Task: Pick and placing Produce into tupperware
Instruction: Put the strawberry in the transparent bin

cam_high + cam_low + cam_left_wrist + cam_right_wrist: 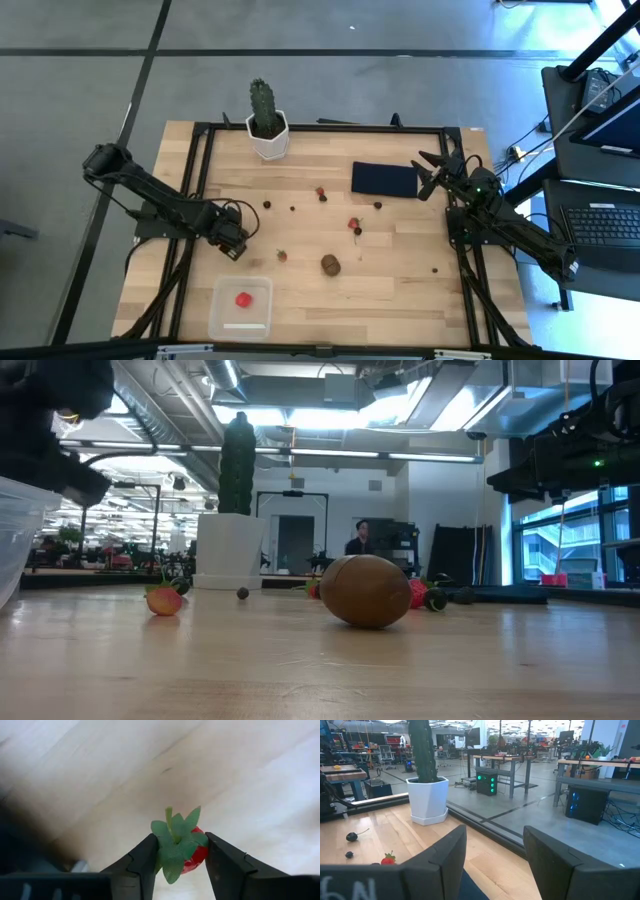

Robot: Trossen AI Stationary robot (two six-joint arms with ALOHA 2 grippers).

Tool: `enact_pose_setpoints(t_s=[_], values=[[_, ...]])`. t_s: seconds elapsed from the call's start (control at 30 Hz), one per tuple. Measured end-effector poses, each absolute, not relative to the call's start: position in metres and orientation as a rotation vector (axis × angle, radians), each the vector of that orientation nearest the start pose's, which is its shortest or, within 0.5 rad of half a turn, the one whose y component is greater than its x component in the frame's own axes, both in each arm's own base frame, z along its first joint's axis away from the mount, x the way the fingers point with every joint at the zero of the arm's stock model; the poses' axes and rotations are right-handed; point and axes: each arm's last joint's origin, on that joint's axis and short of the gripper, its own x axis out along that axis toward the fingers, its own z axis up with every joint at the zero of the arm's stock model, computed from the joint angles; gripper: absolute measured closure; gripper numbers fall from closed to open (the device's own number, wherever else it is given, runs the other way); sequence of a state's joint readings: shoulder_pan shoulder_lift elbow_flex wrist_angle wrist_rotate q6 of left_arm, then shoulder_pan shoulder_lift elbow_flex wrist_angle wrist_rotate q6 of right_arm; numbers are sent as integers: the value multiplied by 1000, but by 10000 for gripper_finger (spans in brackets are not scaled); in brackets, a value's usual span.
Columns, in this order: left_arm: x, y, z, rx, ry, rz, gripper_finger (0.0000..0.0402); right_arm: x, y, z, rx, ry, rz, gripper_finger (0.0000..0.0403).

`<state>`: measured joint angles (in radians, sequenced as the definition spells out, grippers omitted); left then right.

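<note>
My left gripper hovers over the table just beyond the tupperware and is shut on a small red strawberry. The tupperware, a clear box near the table's near edge, has one red strawberry in it. The brown kiwi lies on the wood, as do loose strawberries and dark berries. In the low view the kiwi and a strawberry rest on the table. My right gripper is open at the far right, beside the navy rectangle. My left gripper pinches the strawberry between its two fingers, one on each side of the fruit just under its green leafy cap. The fingers slant down toward the table. The strawberry is lifted clear of the wood, its cap facing back toward the wrist.
A green cactus in a white pot stands at the far edge. The black frame rails run along the table's left, right and far sides. Bare wood lies between the kiwi and the right rail. A person shows far off in the room.
</note>
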<state>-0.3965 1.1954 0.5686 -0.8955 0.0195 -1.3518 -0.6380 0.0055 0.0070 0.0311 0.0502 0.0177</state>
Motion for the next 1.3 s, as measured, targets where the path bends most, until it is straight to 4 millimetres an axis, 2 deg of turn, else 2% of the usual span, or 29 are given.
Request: enact_pose_setpoints(t_s=[0.17, 0.3, 0.43, 0.53, 0.7, 0.9, 1.17, 1.3], values=[[163, -69, 178, -759, 1381, 590, 256, 77, -59, 168, 7, -38, -688, 205], [177, -75, 203, -761, 1319, 486, 247, 77, -59, 168, 8, -38, -688, 205], [190, -80, 230, -748, 1247, 370, 255, 77, -59, 168, 10, -38, -688, 205], [201, -87, 246, -732, 1149, 239, 261, 77, -59, 168, 11, -39, -688, 205], [214, -105, 260, -656, 965, -15, 253, 77, -59, 168, 9, -38, -688, 205], [213, -133, 258, -523, 911, -131, 255, 77, -59, 168, 10, -38, -688, 205], [213, -163, 230, -429, 1020, -153, 257, 77, -59, 168, 18, -41, -688, 205], [215, -171, 217, -461, 1071, -108, 251, 77, -59, 168, 38, -49, -687, 205]])
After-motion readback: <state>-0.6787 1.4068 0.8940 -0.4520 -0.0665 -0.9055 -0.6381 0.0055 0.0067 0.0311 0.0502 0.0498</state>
